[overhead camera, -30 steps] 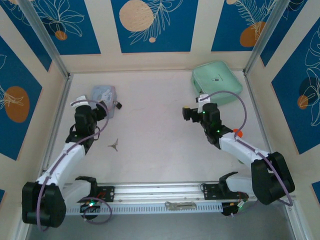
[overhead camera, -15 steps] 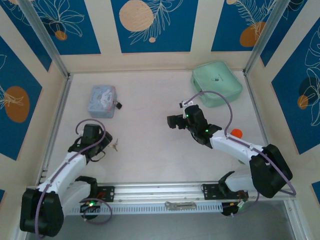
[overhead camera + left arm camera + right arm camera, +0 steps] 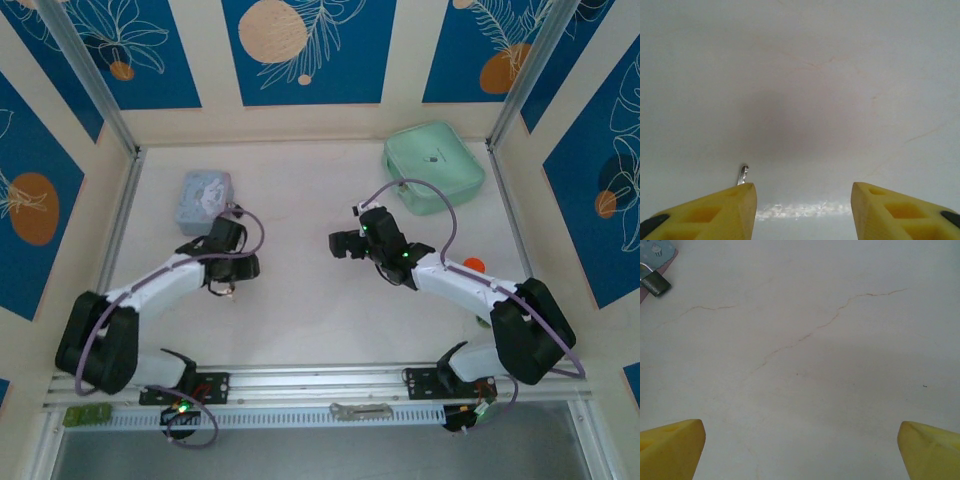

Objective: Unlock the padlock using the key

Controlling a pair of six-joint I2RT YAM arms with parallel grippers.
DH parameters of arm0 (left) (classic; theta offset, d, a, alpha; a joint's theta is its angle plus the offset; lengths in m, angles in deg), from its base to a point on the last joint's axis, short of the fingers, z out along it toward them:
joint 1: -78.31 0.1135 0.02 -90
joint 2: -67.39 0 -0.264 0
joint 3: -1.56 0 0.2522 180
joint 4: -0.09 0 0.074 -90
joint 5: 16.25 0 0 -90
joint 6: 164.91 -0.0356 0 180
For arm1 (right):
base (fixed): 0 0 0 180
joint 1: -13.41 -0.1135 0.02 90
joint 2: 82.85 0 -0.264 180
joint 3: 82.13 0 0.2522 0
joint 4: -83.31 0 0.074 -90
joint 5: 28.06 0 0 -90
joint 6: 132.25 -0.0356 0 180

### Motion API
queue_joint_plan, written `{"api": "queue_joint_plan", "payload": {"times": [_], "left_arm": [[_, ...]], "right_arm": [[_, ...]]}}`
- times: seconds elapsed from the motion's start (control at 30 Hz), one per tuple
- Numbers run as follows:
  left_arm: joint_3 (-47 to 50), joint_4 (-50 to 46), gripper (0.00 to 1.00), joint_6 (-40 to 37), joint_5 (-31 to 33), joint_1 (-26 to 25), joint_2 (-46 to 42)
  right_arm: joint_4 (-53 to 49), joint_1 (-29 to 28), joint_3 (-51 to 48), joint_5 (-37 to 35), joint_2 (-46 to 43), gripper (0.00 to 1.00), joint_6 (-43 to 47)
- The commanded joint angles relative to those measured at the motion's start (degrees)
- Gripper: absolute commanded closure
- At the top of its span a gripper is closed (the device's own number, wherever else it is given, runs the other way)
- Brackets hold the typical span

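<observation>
The key [image 3: 743, 174] is a thin silvery sliver on the white table. In the left wrist view only its tip shows, just beyond my left fingertip [image 3: 735, 205]. My left gripper [image 3: 802, 200] hangs low over the table with its jaws apart and nothing between the pads. From above, the left gripper [image 3: 226, 272] sits below the light-blue tin box [image 3: 205, 198]. The padlock [image 3: 654, 282], small and dark with a metal shackle, lies against the tin's corner [image 3: 660, 247]. My right gripper [image 3: 340, 243] hovers mid-table, wide open and empty, facing the padlock.
A mint-green pouch [image 3: 433, 165] lies at the back right. A small orange object [image 3: 473, 266] sits beside the right arm. The metal rail [image 3: 320, 385] runs along the near edge, and the enclosure walls stand close on both sides.
My left arm swung from beside the tin down to the key, its jaws narrowing. The right gripper moved left toward the table's middle and stayed wide open.
</observation>
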Motion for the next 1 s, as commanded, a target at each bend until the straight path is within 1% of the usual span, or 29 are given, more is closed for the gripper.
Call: {"api": "queue_joint_plan", "payload": {"times": [0.0,0.07,0.2,0.5,0.57,0.7,0.83,0.9,0.97], "left_arm": [[-2.8,-7.54,0.5,-5.72,6.33,-1.05,3.76],[-3.56,-9.22,0.51,-6.63,8.79,-1.49,4.96],[-2.98,-10.07,0.53,-6.72,9.95,-1.59,4.79],[-0.64,-10.0,0.56,-5.0,9.24,-1.59,6.14],[-0.53,-9.15,0.58,-4.95,8.86,-1.59,6.94],[-2.11,-8.69,0.65,-5.5,8.26,-1.59,9.97],[-2.95,-8.29,0.83,-5.48,7.16,-1.59,12.62],[-2.58,-7.44,0.89,-5.18,6.65,-1.59,12.9],[-2.46,-6.81,0.97,-4.83,6.15,-1.59,12.79]], "right_arm": [[-1.89,-0.47,1.36,0.44,-0.02,0.01,-1.07],[-1.91,-0.56,0.96,0.29,-0.22,0.01,-1.17],[-1.99,-0.55,0.63,-0.02,-0.1,0.01,-1.51],[-2.1,-0.99,1.2,-0.92,0.6,0.01,-0.89],[-2.11,-1.08,1.15,-1.1,0.54,0.01,-0.89],[-2.34,-1.33,1.11,-1.41,-0.03,0.01,-0.59],[-2.68,-1.61,0.81,-2.75,-1.05,0.01,-0.02],[-2.47,-1.61,0.33,-3.1,-1.5,0.01,-0.12],[-2.06,-1.61,-0.13,-3.21,-1.98,0.01,-0.14]]}}
